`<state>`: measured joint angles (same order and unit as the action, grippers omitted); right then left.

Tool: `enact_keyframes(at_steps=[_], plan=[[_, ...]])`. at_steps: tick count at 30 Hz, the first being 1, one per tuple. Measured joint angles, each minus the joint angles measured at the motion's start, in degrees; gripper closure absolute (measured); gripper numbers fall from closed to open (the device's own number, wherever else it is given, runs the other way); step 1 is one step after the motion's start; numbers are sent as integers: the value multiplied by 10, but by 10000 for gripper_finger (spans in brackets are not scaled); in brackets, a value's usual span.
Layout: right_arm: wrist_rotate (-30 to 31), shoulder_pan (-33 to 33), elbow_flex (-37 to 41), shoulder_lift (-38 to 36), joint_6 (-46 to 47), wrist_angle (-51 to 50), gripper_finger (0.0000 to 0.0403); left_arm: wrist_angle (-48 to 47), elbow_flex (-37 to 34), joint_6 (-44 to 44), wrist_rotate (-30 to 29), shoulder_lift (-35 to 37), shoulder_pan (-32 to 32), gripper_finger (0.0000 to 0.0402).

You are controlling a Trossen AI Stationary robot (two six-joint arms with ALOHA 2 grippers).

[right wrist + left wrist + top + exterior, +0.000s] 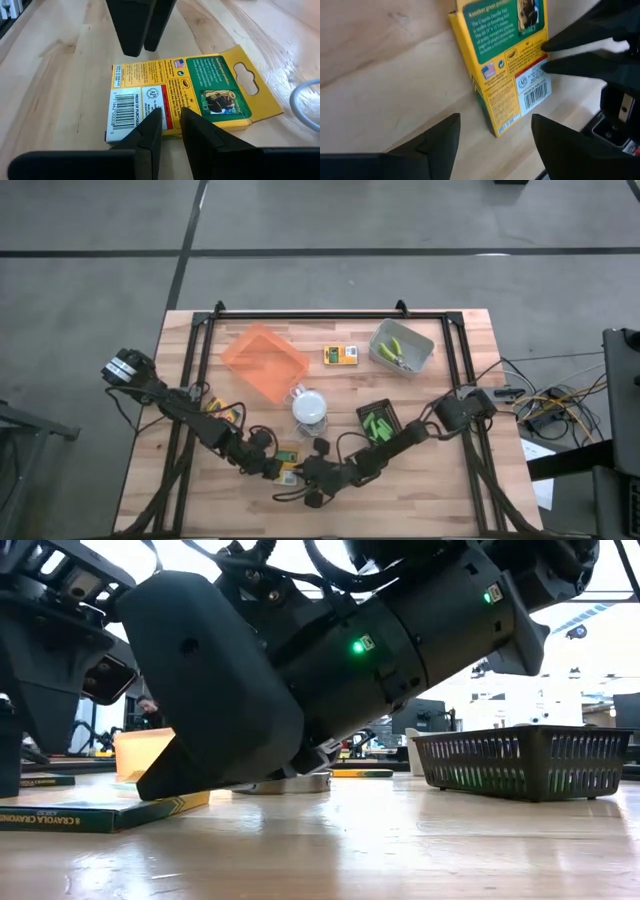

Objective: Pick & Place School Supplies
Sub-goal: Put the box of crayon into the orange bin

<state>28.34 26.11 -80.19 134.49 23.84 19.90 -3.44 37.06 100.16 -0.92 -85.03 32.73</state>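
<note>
both arms crowd the lower middle of the high view over the crayon box point(180, 100) lying flat on the table point(440, 490), left gripper point(495, 132) spread wide, right gripper point(170, 127) pinched narrow with tips on the box, probably steadying it.

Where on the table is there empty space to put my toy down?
Bare wood shows along the near right edge of the table, beyond the black tray, and along the far edge between the orange tray and grey bin, apart from one crayon box. It is crowded near the middle front, where both claws meet over another crayon box.
</note>
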Motion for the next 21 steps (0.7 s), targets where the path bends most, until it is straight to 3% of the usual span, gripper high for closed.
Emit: enact_keyframes(at_steps=[21], plan=[[-2, 0, 1, 0, 32, -26, 335, 43, -9, 38, -31, 0, -7, 151]])
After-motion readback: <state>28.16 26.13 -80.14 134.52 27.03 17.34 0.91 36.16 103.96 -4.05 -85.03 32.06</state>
